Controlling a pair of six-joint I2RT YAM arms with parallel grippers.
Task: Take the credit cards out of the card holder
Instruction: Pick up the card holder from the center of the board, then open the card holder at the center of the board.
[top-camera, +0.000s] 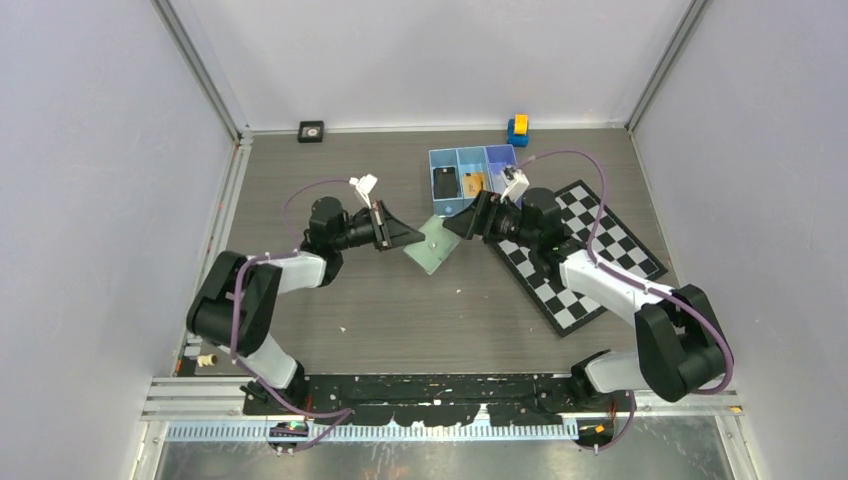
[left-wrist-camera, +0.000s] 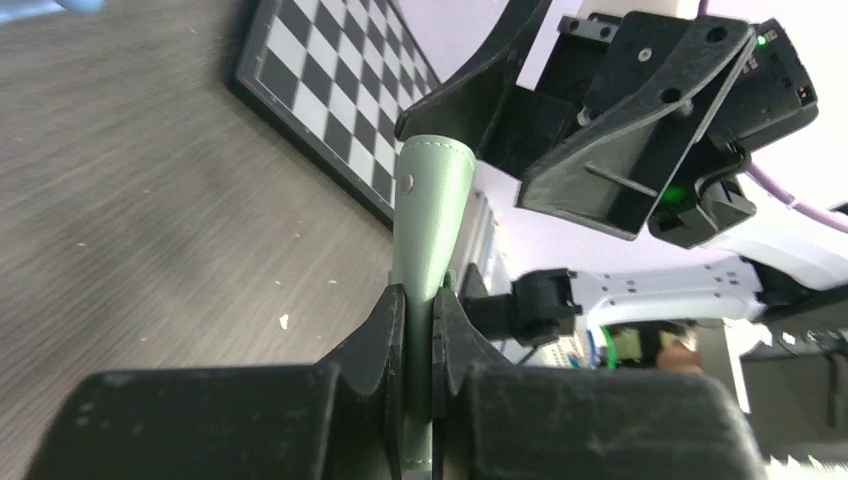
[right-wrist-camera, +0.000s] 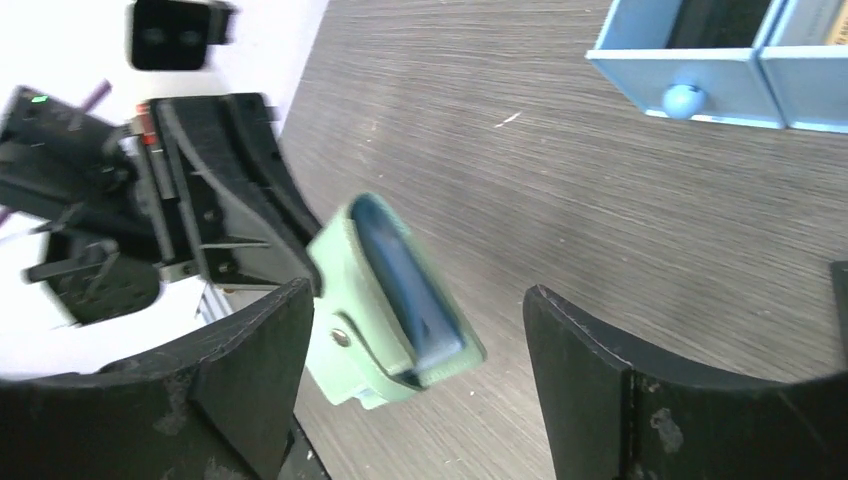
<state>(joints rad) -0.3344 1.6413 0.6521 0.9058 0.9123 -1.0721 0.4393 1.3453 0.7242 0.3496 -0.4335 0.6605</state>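
The sage-green card holder (top-camera: 432, 243) hangs well above the table between my two grippers. My left gripper (left-wrist-camera: 419, 300) is shut on its near edge, and the holder (left-wrist-camera: 430, 200) stands edge-on with a small rivet showing. My right gripper (right-wrist-camera: 418, 295) is open around the other end; the card holder (right-wrist-camera: 370, 290) sits nearer the left finger, its blue inner face showing. A black credit card (top-camera: 445, 184) and a gold-orange card (top-camera: 473, 182) lie in the blue tray (top-camera: 497, 156). I cannot tell whether any card is inside the holder.
The blue tray (right-wrist-camera: 690, 75) stands just beyond the grippers. A chessboard (top-camera: 585, 255) lies under the right arm. A yellow-and-blue block (top-camera: 517, 130) and a small black square object (top-camera: 311, 131) sit by the back wall.
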